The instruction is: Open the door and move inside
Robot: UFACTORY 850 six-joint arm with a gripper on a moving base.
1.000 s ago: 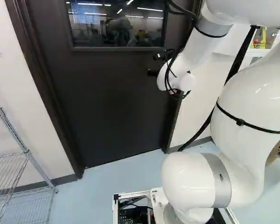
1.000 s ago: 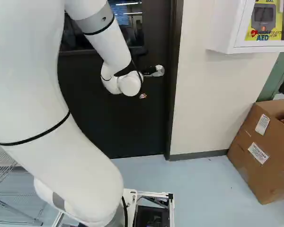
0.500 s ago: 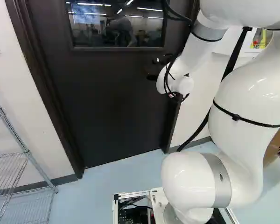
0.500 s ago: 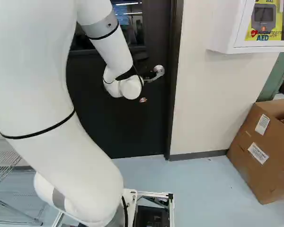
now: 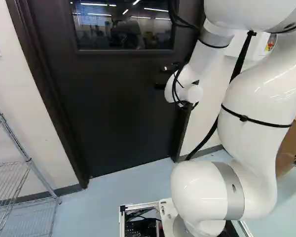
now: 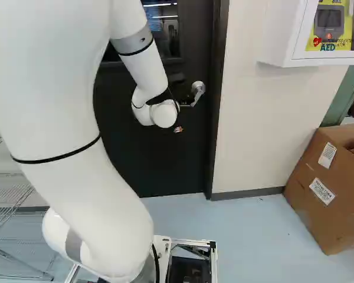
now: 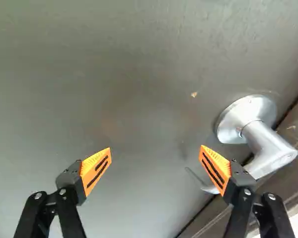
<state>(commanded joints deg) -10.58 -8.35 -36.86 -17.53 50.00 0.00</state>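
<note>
Pale blue floor [image 6: 253,215] meets a cream wall [image 6: 259,130], and ahead of me a large, dark, flat door [image 5: 123,113] stands shut. I expect it to be stiff and heavy, wanting slow, steady force. At the right of the right base view sits a brown cardboard box [image 6: 327,194]. My black end effector [image 7: 156,147] is spread wide, its orange pads [image 7: 216,168] pinching nothing. One finger overlaps the silver metal lever handle [image 7: 268,148] near the door's edge; contact I cannot tell. The lever slopes down: rigid, probably sprung, smooth enough to slip. I'd bear on it near its free end, where it should turn easiest.
</note>
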